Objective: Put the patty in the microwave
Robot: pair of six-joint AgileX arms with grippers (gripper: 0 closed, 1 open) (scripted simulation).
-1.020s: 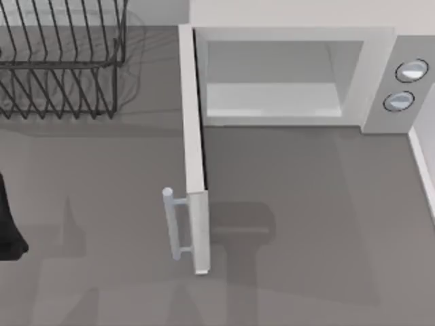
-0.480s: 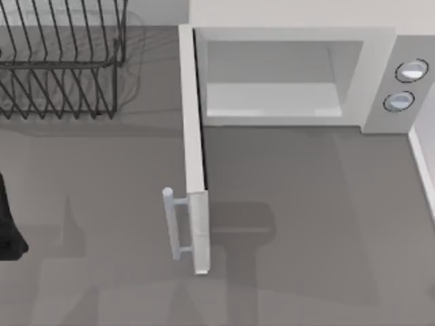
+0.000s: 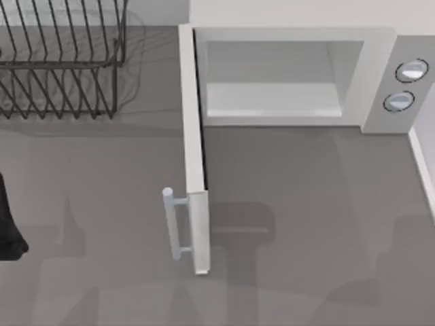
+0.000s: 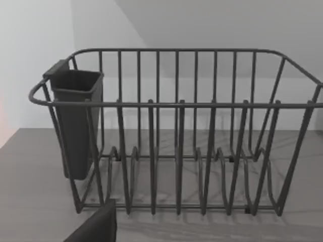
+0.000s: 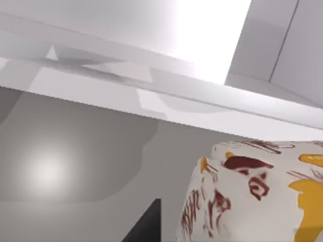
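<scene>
surface: grey table (image 3: 306, 204) | on it: microwave (image 3: 380, 61), door open; wire rack (image 3: 61, 68)

Top view: wire rack (image 3: 61, 61) is running off the top and left edges; left arm (image 3: 8, 224) is being cropped at the left edge. Right wrist view: patty (image 5: 257, 194) is being cut by the bottom and right edges, its grip undeterminable.

No readable text anywhere right now. The patty (image 5: 257, 196) in the right wrist view carries dark red and orange-yellow marks on its pale surface, but they form no letters or numbers. The microwave (image 3: 292, 75) and its two knobs (image 3: 406, 85) bear no labels or brand.
</scene>
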